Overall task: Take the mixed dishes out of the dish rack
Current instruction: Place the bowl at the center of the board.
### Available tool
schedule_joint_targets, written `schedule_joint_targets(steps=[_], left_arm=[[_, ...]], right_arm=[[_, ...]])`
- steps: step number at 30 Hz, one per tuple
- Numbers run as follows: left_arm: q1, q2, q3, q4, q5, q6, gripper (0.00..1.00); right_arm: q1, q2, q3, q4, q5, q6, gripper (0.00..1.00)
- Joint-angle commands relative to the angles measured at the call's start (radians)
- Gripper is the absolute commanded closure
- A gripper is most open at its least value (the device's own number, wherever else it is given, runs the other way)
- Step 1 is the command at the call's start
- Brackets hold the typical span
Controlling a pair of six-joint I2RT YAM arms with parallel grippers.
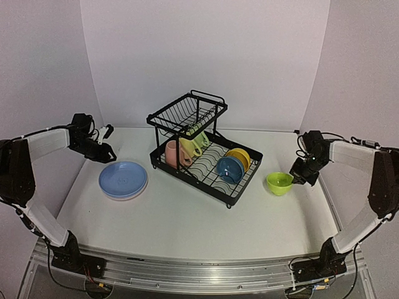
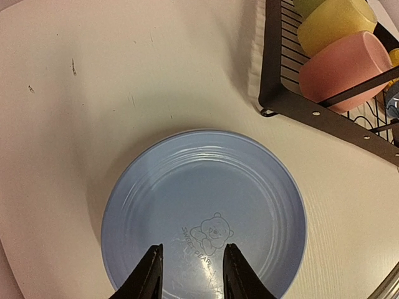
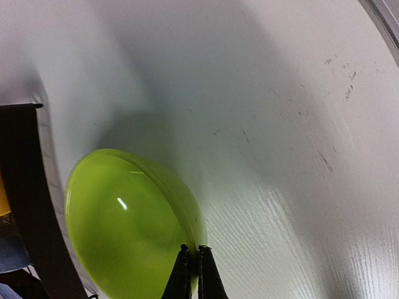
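Left wrist: left claw (image 2: 192, 248) parted, empty, over blue plate (image 2: 206, 180) | right claw (image 3: 193, 248) closed on green bowl's rim

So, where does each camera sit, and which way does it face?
Top external: above and behind the arm bases, facing down and forward at the black wire two-tier dish rack; both arms show.
Left wrist: on the left arm, facing down at the round blue plate; the open left gripper shows at the bottom.
Right wrist: on the right arm, facing down at the small lime-green bowl; the shut right gripper shows at the bottom.
Shared: top and left wrist views both show the plate and the rack.
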Motion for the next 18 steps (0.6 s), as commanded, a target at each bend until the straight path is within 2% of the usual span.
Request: schedule_joint_targets(steps=[1, 8, 9, 10, 12, 14, 18], left_arm=[[0.000, -0.027, 0.050, -0.021, 0.029, 0.002, 0.66], [0.001, -0.023, 0.064, -0.035, 0.045, 0.004, 0.66], [0.001, -0.022, 0.068, -0.038, 0.047, 0.004, 0.66], [0.000, -0.021, 0.071, -0.040, 0.049, 0.004, 0.65], [-0.001, -0.018, 0.079, -0.043, 0.053, 0.004, 0.65], [-0.001, -0.017, 0.088, -0.048, 0.056, 0.004, 0.64], [-0.001, -0.019, 0.098, -0.057, 0.061, -0.002, 0.62]], right_arm=[[-0.009, -0.015, -0.045, 0.095, 0.020, 0.012, 1.00], [-0.009, -0.079, -0.143, 0.172, 0.054, -0.042, 1.00], [-0.009, -0.081, -0.135, 0.172, 0.040, -0.061, 0.91], [-0.009, -0.080, -0.125, 0.170, 0.021, -0.080, 0.76], [-0.008, -0.074, -0.086, 0.141, -0.015, -0.117, 0.60], [-0.006, -0.070, -0.032, 0.094, -0.037, -0.151, 0.51], [0.042, -0.090, 0.075, 0.031, 0.022, -0.251, 0.41]])
